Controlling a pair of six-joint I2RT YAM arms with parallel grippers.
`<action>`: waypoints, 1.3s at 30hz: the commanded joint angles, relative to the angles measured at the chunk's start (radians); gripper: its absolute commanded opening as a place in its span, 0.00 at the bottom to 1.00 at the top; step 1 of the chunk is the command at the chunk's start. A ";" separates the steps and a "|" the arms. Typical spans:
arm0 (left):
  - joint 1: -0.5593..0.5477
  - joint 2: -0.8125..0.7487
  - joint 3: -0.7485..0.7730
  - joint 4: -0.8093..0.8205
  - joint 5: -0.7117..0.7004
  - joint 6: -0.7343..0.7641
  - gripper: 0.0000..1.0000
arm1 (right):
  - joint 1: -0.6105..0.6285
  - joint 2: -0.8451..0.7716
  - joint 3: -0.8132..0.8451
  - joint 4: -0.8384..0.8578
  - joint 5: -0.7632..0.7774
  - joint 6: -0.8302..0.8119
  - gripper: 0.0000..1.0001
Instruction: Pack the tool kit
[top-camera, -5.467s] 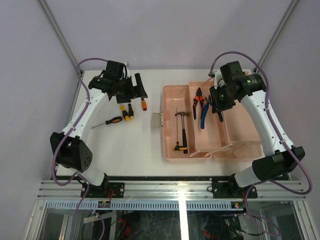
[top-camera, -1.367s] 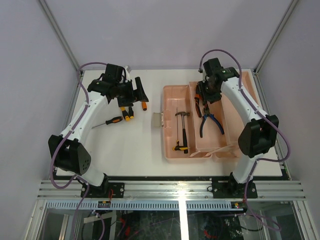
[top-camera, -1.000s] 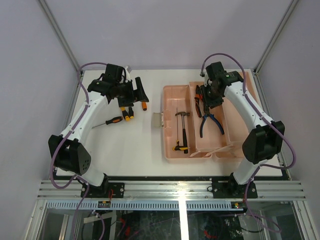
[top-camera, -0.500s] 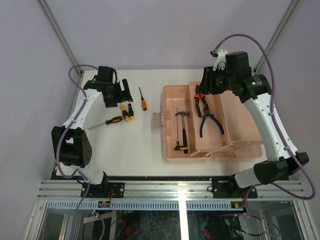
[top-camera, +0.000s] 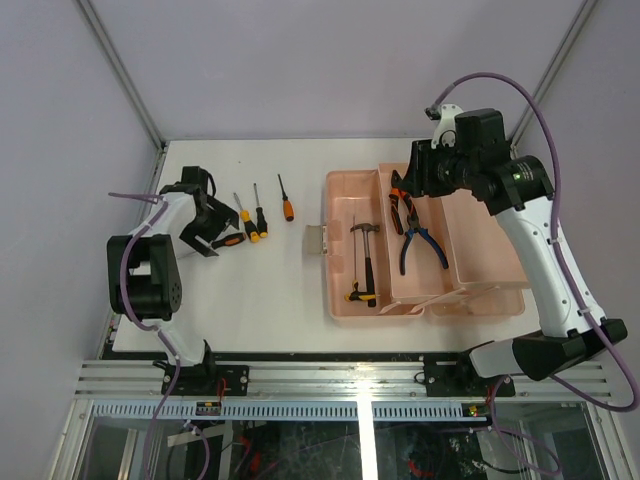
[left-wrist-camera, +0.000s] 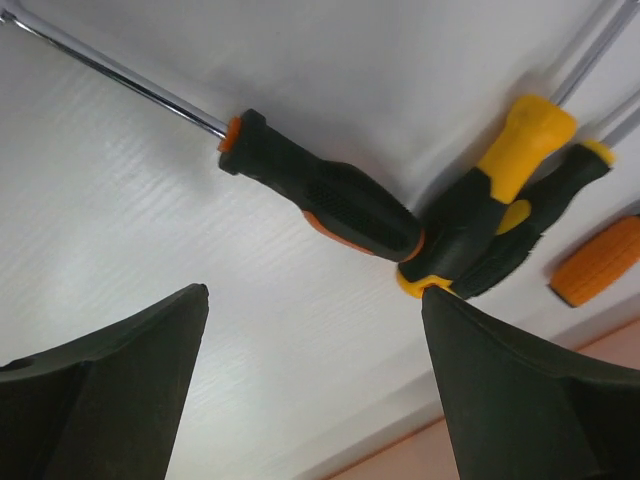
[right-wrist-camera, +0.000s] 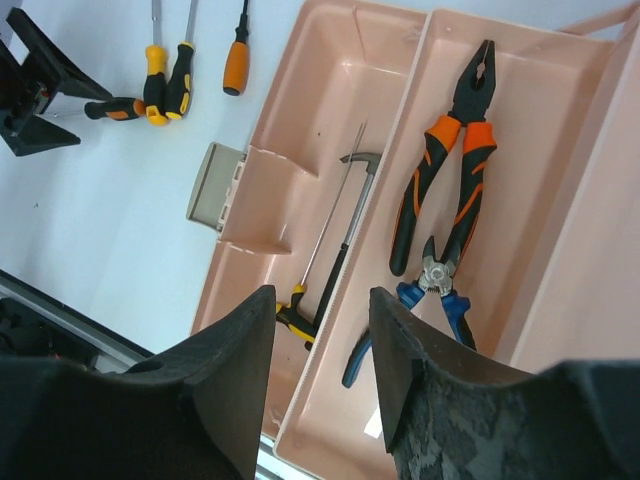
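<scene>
The pink toolbox (top-camera: 345, 195) lies open at right. A hammer (top-camera: 365, 262) lies in its left part; orange pliers (top-camera: 400, 198) and blue pliers (top-camera: 420, 246) lie in the tray. A black-and-orange screwdriver (top-camera: 229, 241), two yellow-black ones (top-camera: 252, 224) and a small orange one (top-camera: 286, 206) lie on the table. My left gripper (top-camera: 212, 232) is open and low, just left of the black-and-orange screwdriver (left-wrist-camera: 320, 195), with nothing between the fingers (left-wrist-camera: 110, 380). My right gripper (top-camera: 412, 178) is open and empty, high above the box, over the hammer (right-wrist-camera: 335, 240) and blue pliers (right-wrist-camera: 440, 300).
The box's grey latch (top-camera: 316, 240) sticks out toward the screwdrivers. The box's raised lid (top-camera: 480, 250) stands on the right side. The table's left edge (top-camera: 135, 260) is close to my left gripper. In the right wrist view the left gripper (right-wrist-camera: 40, 90) shows beside the screwdrivers.
My left gripper has moved from the back of the table forward and left, down beside the black-and-orange screwdriver. My right arm has risen off the tray, leaving the blue pliers lying there.
</scene>
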 joint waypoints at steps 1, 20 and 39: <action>-0.005 -0.026 0.021 0.049 -0.044 -0.242 0.87 | 0.006 -0.046 0.004 -0.022 0.039 -0.011 0.50; 0.071 0.140 -0.043 0.175 -0.053 -0.402 0.87 | 0.008 0.031 0.084 -0.053 0.072 -0.024 0.63; 0.070 0.165 -0.113 0.189 0.065 -0.226 0.00 | 0.009 0.069 0.126 -0.086 0.090 -0.054 0.67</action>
